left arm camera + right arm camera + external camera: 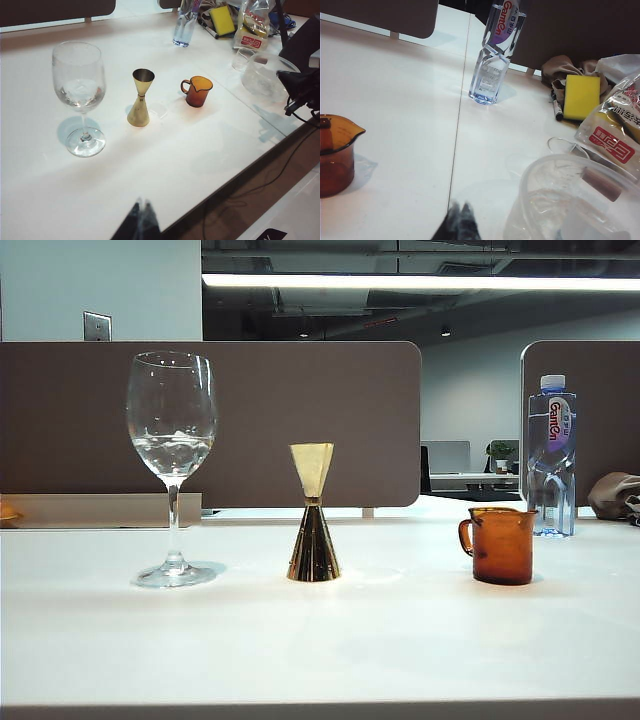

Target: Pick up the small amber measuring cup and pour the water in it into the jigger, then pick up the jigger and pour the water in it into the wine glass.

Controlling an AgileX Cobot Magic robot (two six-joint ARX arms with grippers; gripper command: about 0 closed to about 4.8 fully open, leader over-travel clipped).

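On the white table [400,640], from left to right in the exterior view: the wine glass [172,440] stood upright at the left, with a shallow pool of water [172,452] in its bowl. Centre: the jigger [313,515], upright, pale cone uppermost, well apart from the glass. Right: the small amber measuring cup [500,545], upright, handle toward the jigger, its contents not discernible. Behind and just right of it: a clear plastic water bottle [552,455].

Neither gripper appeared in the exterior view. Left gripper [141,222]: seen only in its wrist view, hovering over the near table edge, fingertips pressed together, holding nothing. Right gripper [459,222]: likewise closed and empty, above bare tabletop between the cup [335,155] and a clear plastic bowl [570,200]; a yellow sponge [581,96] lay beyond.
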